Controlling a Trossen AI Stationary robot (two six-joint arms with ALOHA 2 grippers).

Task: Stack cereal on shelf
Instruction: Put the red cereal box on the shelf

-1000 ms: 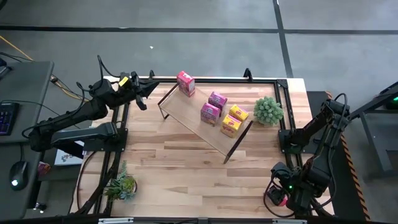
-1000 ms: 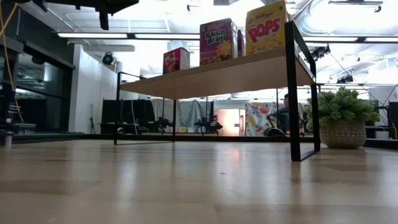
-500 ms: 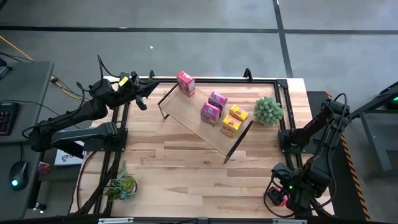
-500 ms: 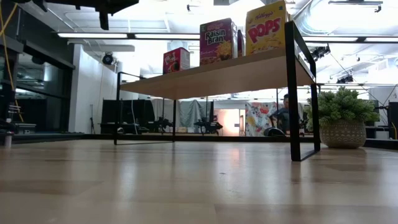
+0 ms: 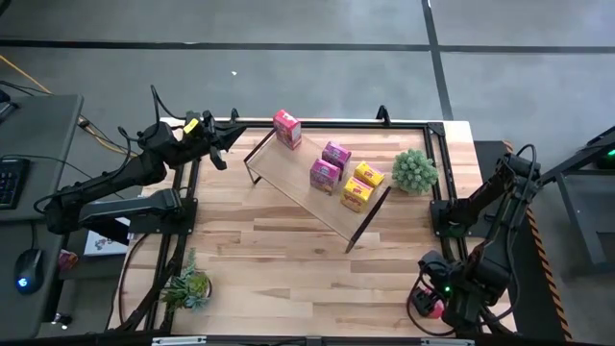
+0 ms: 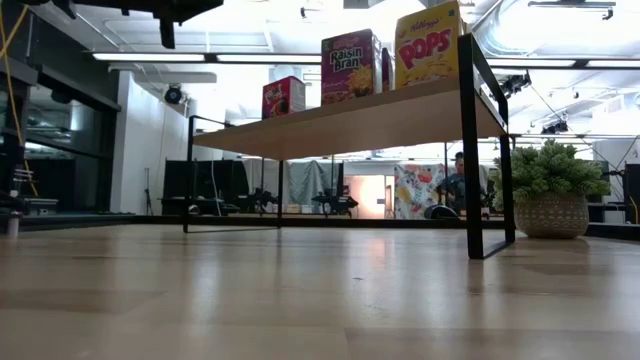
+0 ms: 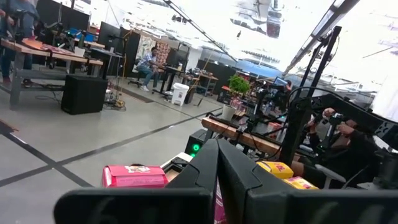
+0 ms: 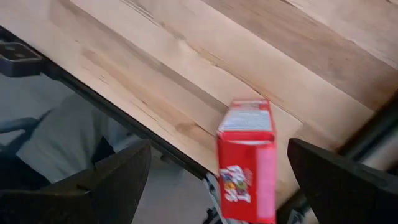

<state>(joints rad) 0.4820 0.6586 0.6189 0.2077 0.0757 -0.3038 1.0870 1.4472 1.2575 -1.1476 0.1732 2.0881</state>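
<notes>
Cereal boxes (image 5: 336, 171) stood on the shelf (image 5: 293, 178); one red box (image 8: 245, 158) remained at the surface's near right edge between the right pincer's (image 8: 217, 180) wide fingers, ungripped; left pincer (image 7: 217, 180) closed, empty.

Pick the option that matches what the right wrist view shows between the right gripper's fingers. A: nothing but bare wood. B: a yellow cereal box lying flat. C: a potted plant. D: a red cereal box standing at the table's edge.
D: the red cereal box stands at the table edge, framed by the open right gripper, whose fingers do not touch it.
</notes>
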